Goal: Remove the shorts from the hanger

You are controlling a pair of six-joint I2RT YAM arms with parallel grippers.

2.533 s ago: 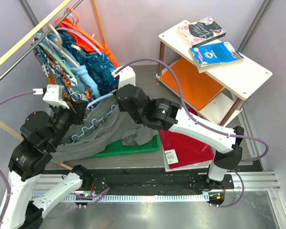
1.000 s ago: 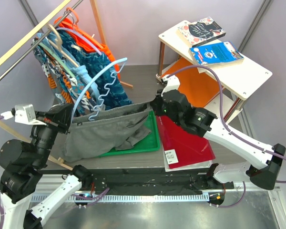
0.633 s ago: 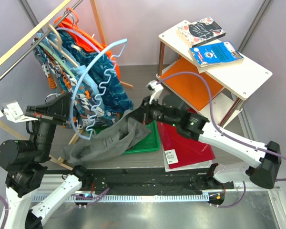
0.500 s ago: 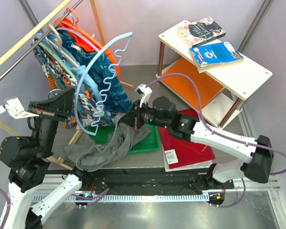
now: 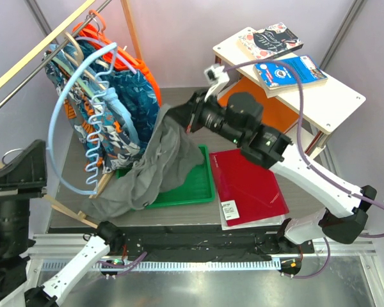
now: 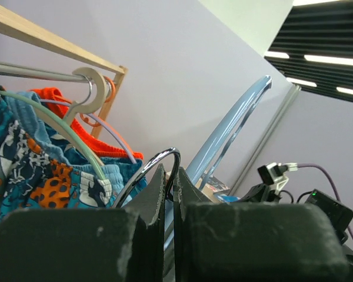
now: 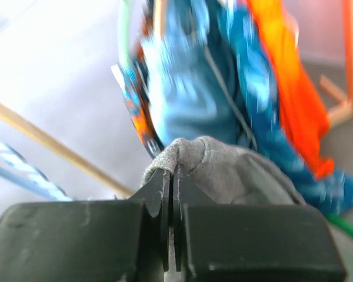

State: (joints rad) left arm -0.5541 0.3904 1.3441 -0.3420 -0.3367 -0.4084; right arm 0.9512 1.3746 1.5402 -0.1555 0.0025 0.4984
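The plain grey shorts (image 5: 157, 169) are off the hanger, one corner pinched in my right gripper (image 5: 174, 120) and the rest draped down onto the green tray. The right wrist view shows the jaws (image 7: 173, 173) closed on a fold of grey cloth (image 7: 241, 176). My left gripper (image 6: 170, 179) is shut on the chrome hook (image 6: 159, 161) of the bare light-blue hanger (image 5: 83, 109), held high at the left. In the top view the left gripper (image 5: 22, 160) is close to the camera. The floral shorts (image 5: 125, 105) stay on the rack.
A clothes rack with a wooden frame (image 5: 32, 54) holds several more hangers and orange cloth (image 5: 144, 67). A green tray (image 5: 195, 185) and a red folder (image 5: 253, 185) lie on the table. A white side table (image 5: 326, 96) with books stands at the right.
The grey shorts have come off the hanger. My right gripper lifted them up and back. My left arm rose toward the camera and swung the bare hanger left.
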